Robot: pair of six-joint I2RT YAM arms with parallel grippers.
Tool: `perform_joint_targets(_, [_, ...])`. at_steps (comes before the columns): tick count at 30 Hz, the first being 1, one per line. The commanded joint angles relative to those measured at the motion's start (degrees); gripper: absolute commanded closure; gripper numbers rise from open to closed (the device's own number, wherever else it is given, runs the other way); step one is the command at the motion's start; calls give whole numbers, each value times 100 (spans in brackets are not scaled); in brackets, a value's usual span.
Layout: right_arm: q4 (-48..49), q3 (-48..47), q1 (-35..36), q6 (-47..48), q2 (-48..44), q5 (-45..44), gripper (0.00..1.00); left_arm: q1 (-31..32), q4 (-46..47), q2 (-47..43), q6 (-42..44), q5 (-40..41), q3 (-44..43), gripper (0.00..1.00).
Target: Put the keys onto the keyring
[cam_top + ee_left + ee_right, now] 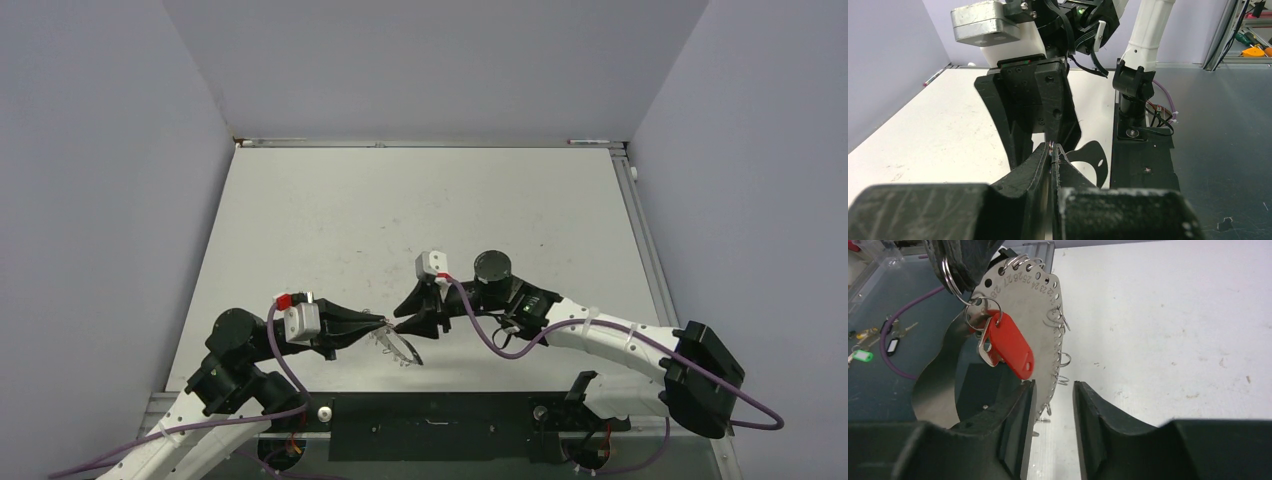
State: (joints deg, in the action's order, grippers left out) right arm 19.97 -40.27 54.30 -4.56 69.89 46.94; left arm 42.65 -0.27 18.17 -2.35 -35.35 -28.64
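Note:
The keyring [1040,300] is a thin silvery disc-like hoop with numbered holes and small wire loops round its rim. It also shows in the top view [401,351], hanging low between the two arms. A key with a red plastic head [1012,347] hangs from a small loop at its upper left. My left gripper [1052,149] is shut on a small wire loop at the ring's edge and holds it above the table; in the top view it [384,323] is left of centre. My right gripper [1053,390] is open, and the ring's lower rim stands between its fingers, close to the left finger [1018,420].
Beyond the table edge, several spare keys with green [863,356] and white [893,346] tags lie by a purple cable [885,347]. The right arm's base [1135,85] stands on a dark mounting plate [1143,170]. A pen [590,141] lies at the far edge.

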Motion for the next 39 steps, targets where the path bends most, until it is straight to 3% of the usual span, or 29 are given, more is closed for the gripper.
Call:
perform_joint_targets(1, [2, 36, -79, 236, -203, 408, 55, -21, 274, -18, 32, 24, -120, 100])
perform_joint_targets(4, [-28, 34, -78, 237, -213, 664, 45, -21, 283, -26, 32, 21, -115, 100])
perform_joint_targets(9, [523, 220, -78, -103, -325, 749, 42, -21, 277, -30, 28, 24, -115, 100])
perform_joint_targets(25, [2772, 843, -78, -1206, -208, 60, 47, -28, 277, 9, 30, 55, -106, 100])
perform_joint_targets(39, [3336, 819, 3, -1454, 136, 217, 54, -21, 277, 5, 28, 107, -106, 100])
